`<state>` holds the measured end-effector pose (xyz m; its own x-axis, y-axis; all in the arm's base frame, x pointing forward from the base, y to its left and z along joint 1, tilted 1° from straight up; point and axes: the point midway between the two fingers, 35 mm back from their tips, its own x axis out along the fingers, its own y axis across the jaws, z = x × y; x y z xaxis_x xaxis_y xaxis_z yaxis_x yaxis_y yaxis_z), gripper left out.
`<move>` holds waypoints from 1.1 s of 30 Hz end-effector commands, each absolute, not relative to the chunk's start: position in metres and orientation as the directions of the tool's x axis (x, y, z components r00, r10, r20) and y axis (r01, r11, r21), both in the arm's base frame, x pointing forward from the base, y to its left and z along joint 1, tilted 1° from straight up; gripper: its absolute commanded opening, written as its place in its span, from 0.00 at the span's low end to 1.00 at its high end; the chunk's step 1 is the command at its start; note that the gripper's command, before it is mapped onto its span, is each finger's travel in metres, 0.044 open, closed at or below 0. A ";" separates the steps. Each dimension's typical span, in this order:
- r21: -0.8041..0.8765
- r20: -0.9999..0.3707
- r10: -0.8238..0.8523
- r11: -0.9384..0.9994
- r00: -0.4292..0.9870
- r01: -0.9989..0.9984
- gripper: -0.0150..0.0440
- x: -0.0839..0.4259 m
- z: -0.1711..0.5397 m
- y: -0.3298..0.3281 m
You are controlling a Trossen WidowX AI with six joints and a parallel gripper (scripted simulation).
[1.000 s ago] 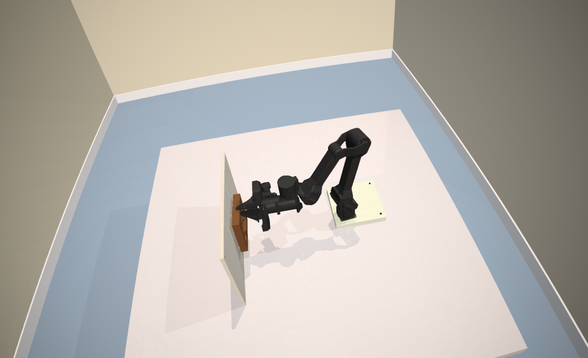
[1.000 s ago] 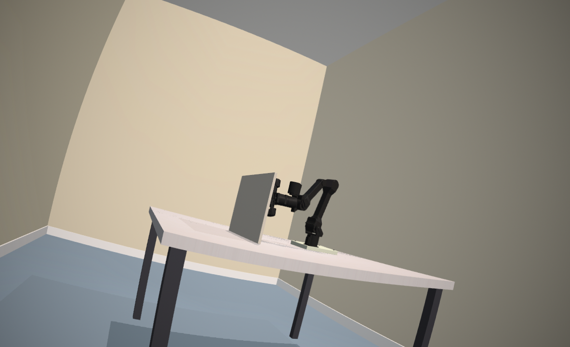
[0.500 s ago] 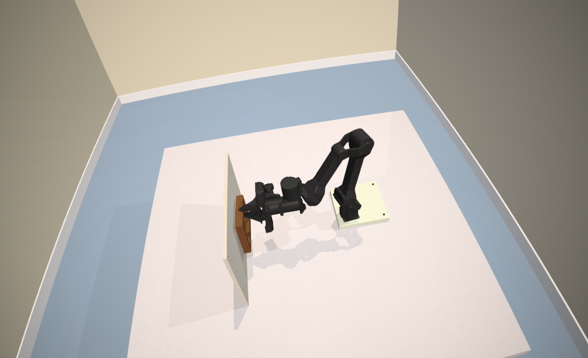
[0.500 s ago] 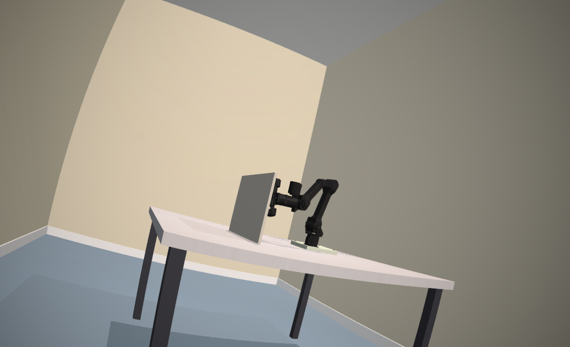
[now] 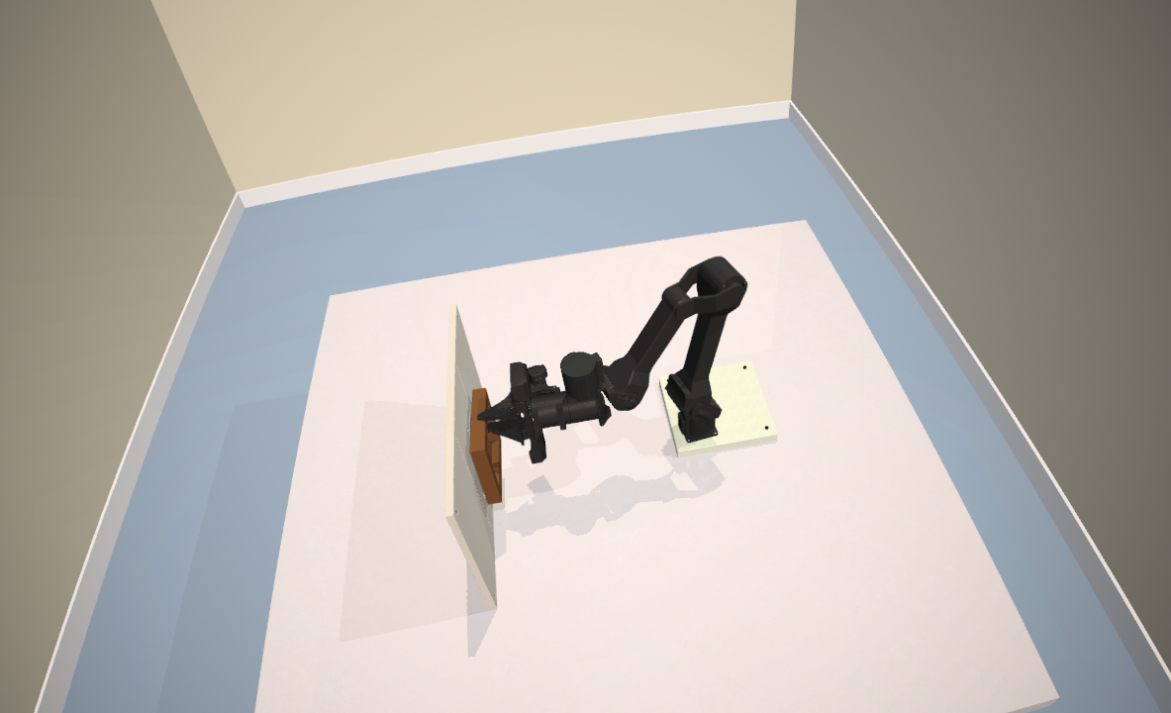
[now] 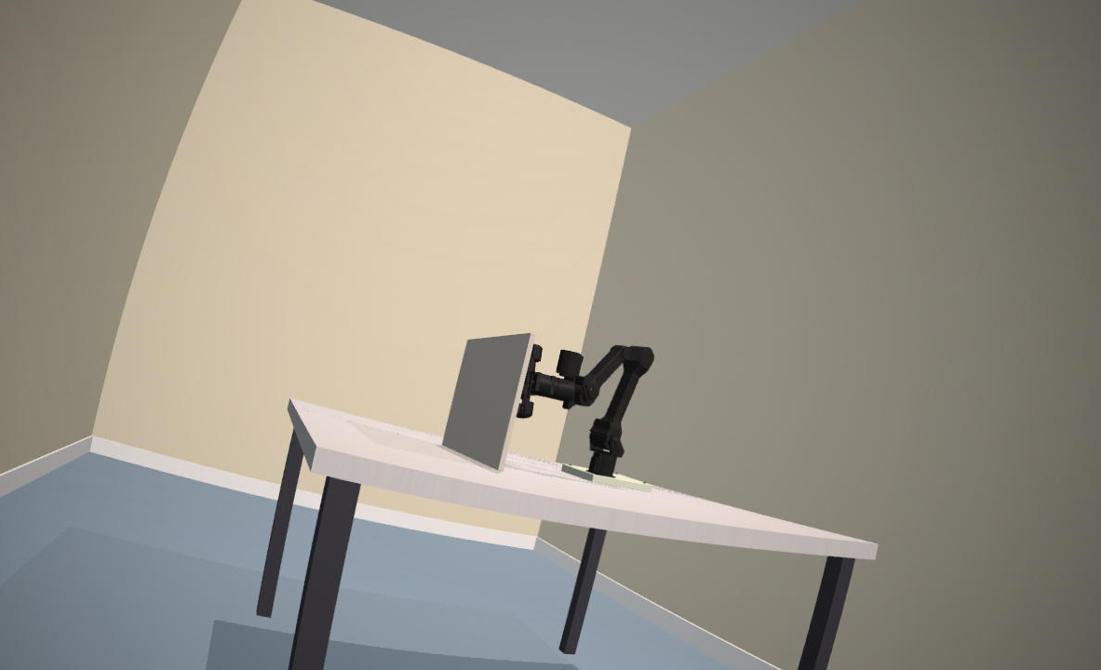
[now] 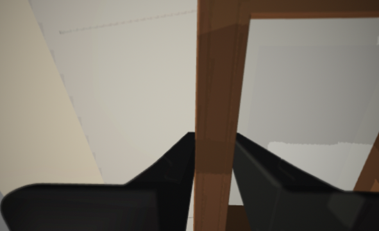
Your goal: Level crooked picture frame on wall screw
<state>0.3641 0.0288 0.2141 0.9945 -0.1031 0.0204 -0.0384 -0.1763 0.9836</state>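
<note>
The brown wooden picture frame (image 5: 477, 436) (image 7: 219, 80) is at the front face of the upright panel (image 5: 474, 523) (image 6: 487, 399) (image 7: 128, 80). My gripper (image 5: 483, 422) (image 7: 212, 139) is shut on one side bar of the frame, with one black finger on the outer side and the other inside the opening. In the wrist view the held bar runs nearly straight up the picture, while the panel's edge behind it slants. The screw and the notched strip are hidden. The frame does not show in the exterior view, where the panel hides it.
The panel stands upright on the pale table (image 5: 748, 576) (image 6: 621, 512). The arm rises from a pale yellow base plate (image 5: 744, 398) (image 6: 633, 483) on the same table and reaches across to the panel. Room walls surround the table.
</note>
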 end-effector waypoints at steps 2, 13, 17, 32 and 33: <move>0.982 0.035 -0.106 -0.182 0.994 -0.054 0.25 0.364 0.217 0.028; 0.982 0.035 -0.106 -0.182 0.994 -0.054 0.25 0.365 0.214 0.029; 0.982 0.035 -0.106 -0.182 0.994 -0.054 0.25 0.365 0.212 0.030; 0.983 0.027 -0.100 -0.178 0.995 -0.044 0.25 0.365 0.209 0.031; 0.983 0.026 -0.100 -0.177 0.995 -0.044 0.25 0.365 0.209 0.031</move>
<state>0.3650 0.0309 0.2087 0.9946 -0.1005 0.0254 -0.0430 -0.1776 0.9832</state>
